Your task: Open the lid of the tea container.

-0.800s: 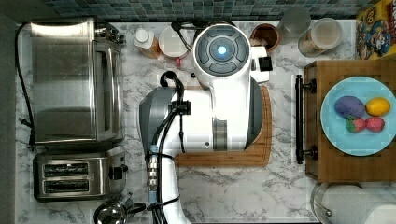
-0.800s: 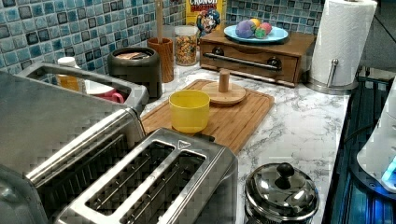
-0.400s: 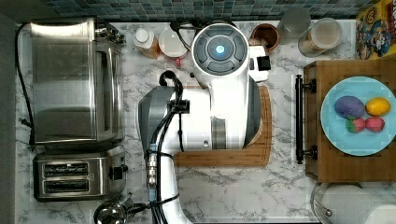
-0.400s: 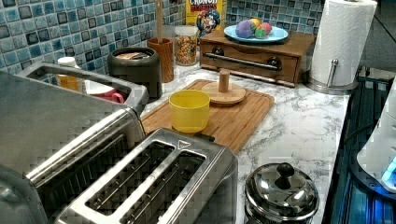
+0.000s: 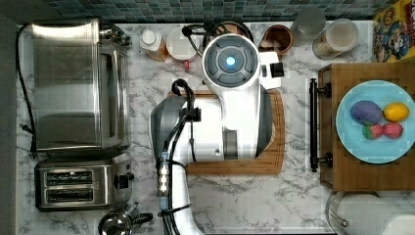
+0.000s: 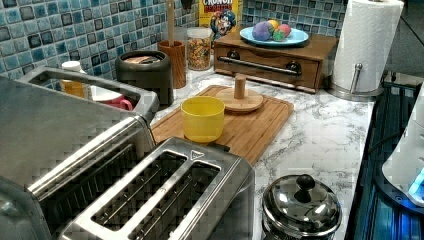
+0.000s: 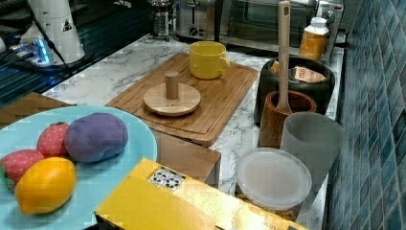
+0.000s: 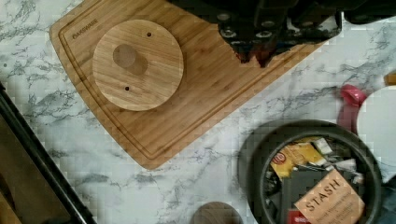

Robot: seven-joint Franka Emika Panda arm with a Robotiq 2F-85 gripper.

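Lid [image 8: 137,64] off already — I see it flat on the cutting board [image 7: 210,103], knob up, at about 2 o'clock from the yellow cup [image 6: 202,119] in the left view. My tea container [image 8: 314,172] stands open on the marble, packets showing. Gripper [image 8: 256,52] hangs over the board's edge — its fingers are nearly closed.

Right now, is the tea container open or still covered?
Open. The tea container has no cover, and its tea packets show inside. The lid lies flat on the cutting board, knob up, apart from the container.
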